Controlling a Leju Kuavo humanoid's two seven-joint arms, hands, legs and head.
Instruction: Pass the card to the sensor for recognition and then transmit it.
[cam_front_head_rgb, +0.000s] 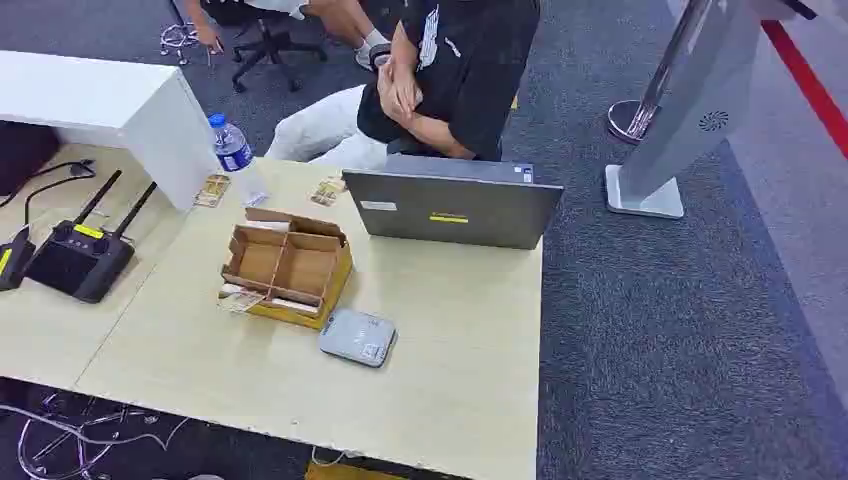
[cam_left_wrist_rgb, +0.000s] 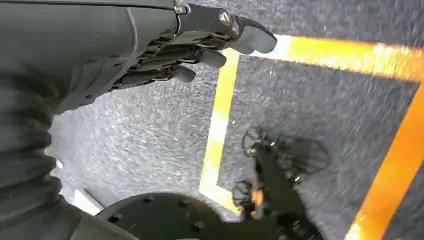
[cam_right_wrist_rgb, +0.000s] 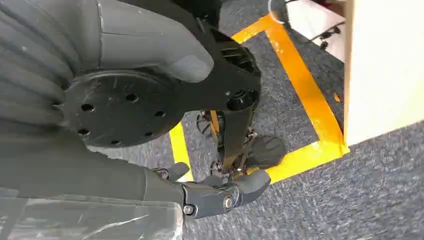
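Observation:
A grey card sensor lies flat on the light wooden table, just in front of an open cardboard box. A card rests along the box's near edge. Two more cards lie farther back, beside a water bottle. My left hand hangs over grey carpet with yellow floor tape, its fingers stretched out and holding nothing. My right hand also hangs low beside the table's side, fingers apart and empty.
A grey laptop stands open at the table's far edge, with a seated person behind it. A black remote controller with antennas lies at the left. A white kiosk stand rises at the right.

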